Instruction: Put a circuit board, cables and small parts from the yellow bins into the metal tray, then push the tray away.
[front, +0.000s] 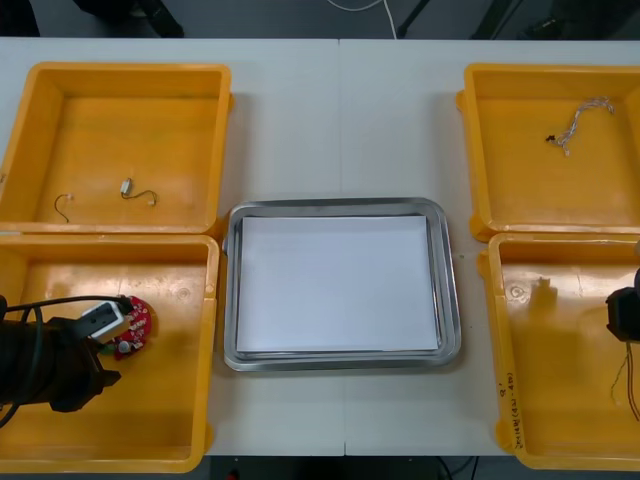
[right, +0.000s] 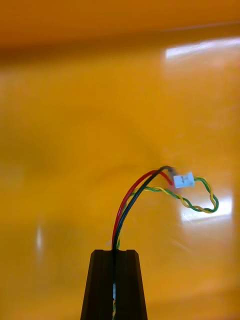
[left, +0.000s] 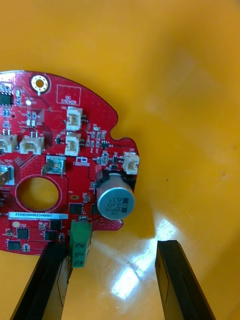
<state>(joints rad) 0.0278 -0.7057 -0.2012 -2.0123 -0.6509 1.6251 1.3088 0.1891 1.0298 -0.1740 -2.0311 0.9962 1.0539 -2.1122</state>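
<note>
The left gripper (front: 105, 340) is down in the near-left bin (front: 150, 400), its fingers spread wide. The board (front: 132, 325) lies flat on the bin floor just beyond the fingertips. In the left wrist view the board (left: 55, 165) has its green block (left: 80, 242) reaching in between the fingers of the left gripper (left: 111, 245), close beside one finger. The other finger stands apart over bare floor. The capacitor (left: 116, 201) sits just beyond the gap.

The right gripper (front: 625, 315) is at the outer side of the near-right bin (front: 560, 380). Seen from its own wrist, the right gripper (right: 114, 252) has its fingers pressed together on a cable (right: 131, 200). Red, black and twisted yellow-green wires rise from between them to a white plug (right: 184, 180).

The tray (front: 452, 290), white inside, sits between the bins, with narrow strips of table (front: 340, 120) on each side and wider table beyond its far edge.

The board reads "QC STICKER", and its white label reads "25DRV040022H0067". The capacitor shows "330".
</note>
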